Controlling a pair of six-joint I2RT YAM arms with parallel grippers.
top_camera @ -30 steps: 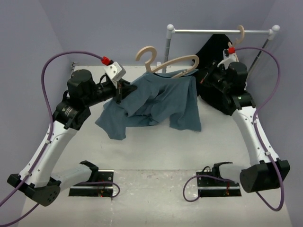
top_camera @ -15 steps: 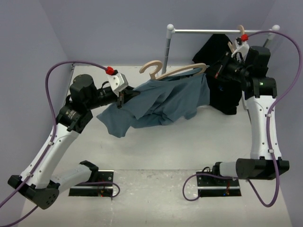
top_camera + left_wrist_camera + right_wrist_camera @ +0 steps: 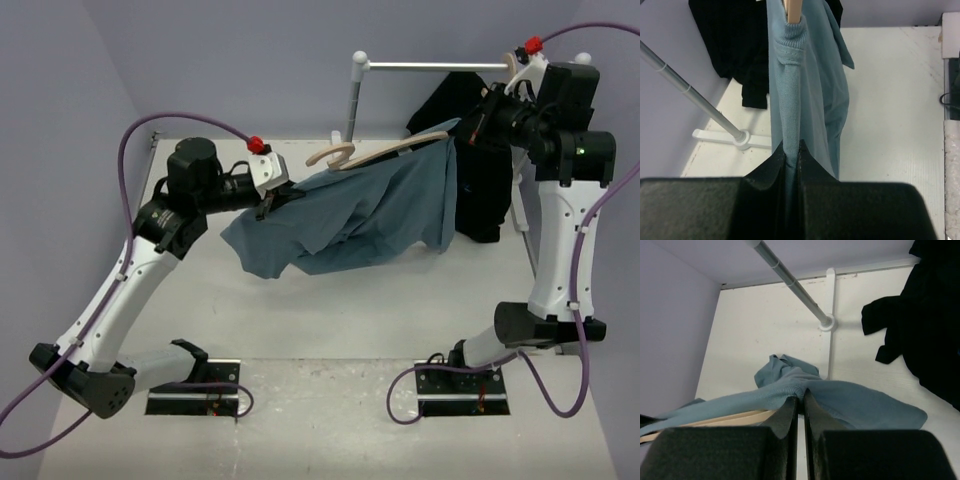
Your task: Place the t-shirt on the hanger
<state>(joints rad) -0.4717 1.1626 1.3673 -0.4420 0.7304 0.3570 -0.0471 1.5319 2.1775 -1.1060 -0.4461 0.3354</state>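
The t-shirt (image 3: 370, 210) is being held stretched above the table (image 3: 330, 300), draped over the hanger (image 3: 385, 152). One end is being gripped by the closed left pincer (image 3: 268, 205), the other by the closed right pincer (image 3: 470, 130).

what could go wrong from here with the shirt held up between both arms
1. The left tool and the right tool are each shut on only a thin fold of the t-shirt. If either fold slips, the cloth may slide off the hanger, or the hanger may drop.
2. The right tool is close to the black garment and the rail, so moving further that way may snag them.
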